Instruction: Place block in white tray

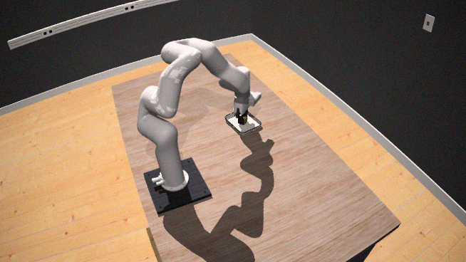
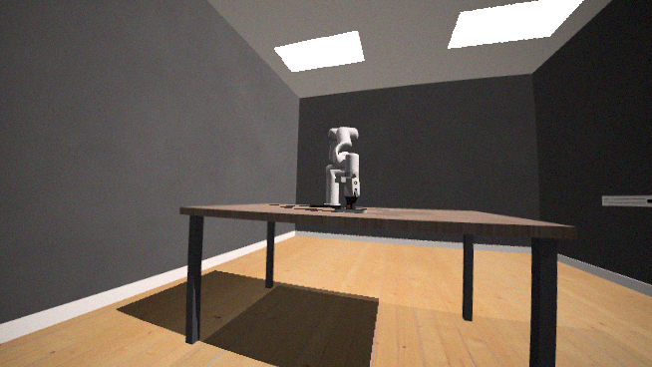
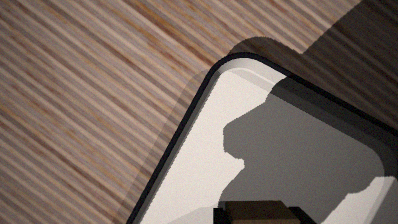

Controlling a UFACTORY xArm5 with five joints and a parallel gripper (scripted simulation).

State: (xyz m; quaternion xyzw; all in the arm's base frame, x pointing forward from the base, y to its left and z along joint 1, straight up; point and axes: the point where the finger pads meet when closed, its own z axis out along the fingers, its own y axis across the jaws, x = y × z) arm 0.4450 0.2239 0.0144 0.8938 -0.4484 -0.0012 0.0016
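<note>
My gripper [image 1: 242, 119] [image 2: 351, 203] is shut on a small brown block [image 1: 244, 117] [image 3: 255, 212]. It holds the block low inside the white tray [image 1: 254, 125] [image 3: 210, 150], close to the tray's floor. In the wrist view the block's top edge shows at the bottom, between the dark fingertips, with the gripper's shadow across the tray floor. The tray has a dark rim [image 3: 172, 145] and rounded corners. I cannot tell whether the block touches the floor.
The tray lies on a wooden table [image 1: 303, 185] [image 2: 399, 219] [image 3: 75, 100]. The arm's black base plate [image 1: 194, 194] sits near the table's left edge.
</note>
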